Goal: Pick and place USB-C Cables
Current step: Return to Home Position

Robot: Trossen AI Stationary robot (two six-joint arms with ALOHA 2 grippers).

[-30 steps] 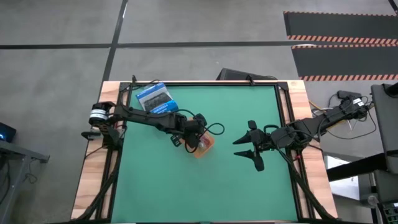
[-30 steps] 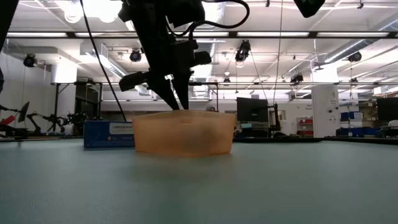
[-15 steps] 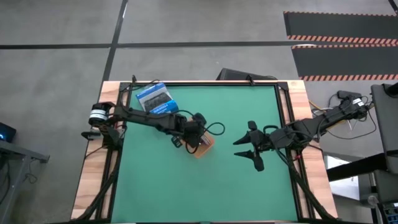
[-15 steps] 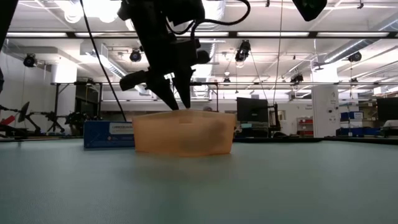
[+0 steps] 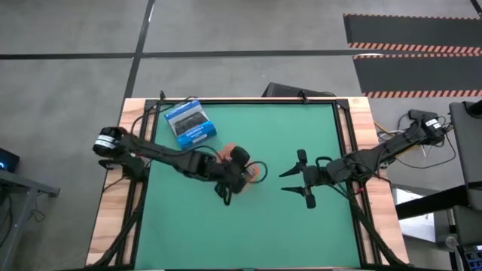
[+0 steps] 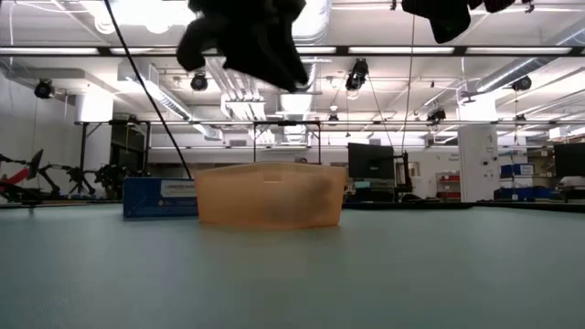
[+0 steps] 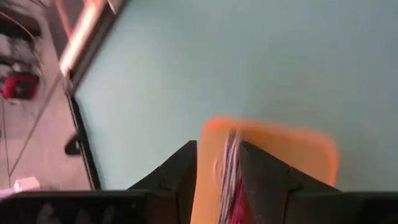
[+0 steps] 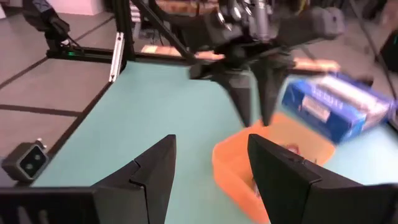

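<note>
The orange tray (image 6: 270, 195) stands on the green table and also shows in the high view (image 5: 254, 172). Bundled cables lie in it: a pink-and-white streak shows in the left wrist view (image 7: 229, 168) and a pink bit in the right wrist view (image 8: 289, 149). I cannot make out a grey cable. My left gripper (image 8: 255, 118) hangs above the tray, fingers pointing down, a little open and empty; it is high above the rim in the low view (image 6: 274, 64). My right gripper (image 5: 290, 181) is open and empty to the tray's right, above the table.
A blue-and-white box (image 5: 190, 123) lies at the table's far left and shows behind the tray in the low view (image 6: 160, 196). Black wiring loops off the left arm beside the tray (image 5: 260, 162). Bare green table (image 5: 226, 233) stretches along the near side.
My left gripper has opened a little inside the tray, then gone up out of it and slightly toward the near edge, well clear of the rim. The tray has stayed in place. My right gripper has stayed about where it was.
</note>
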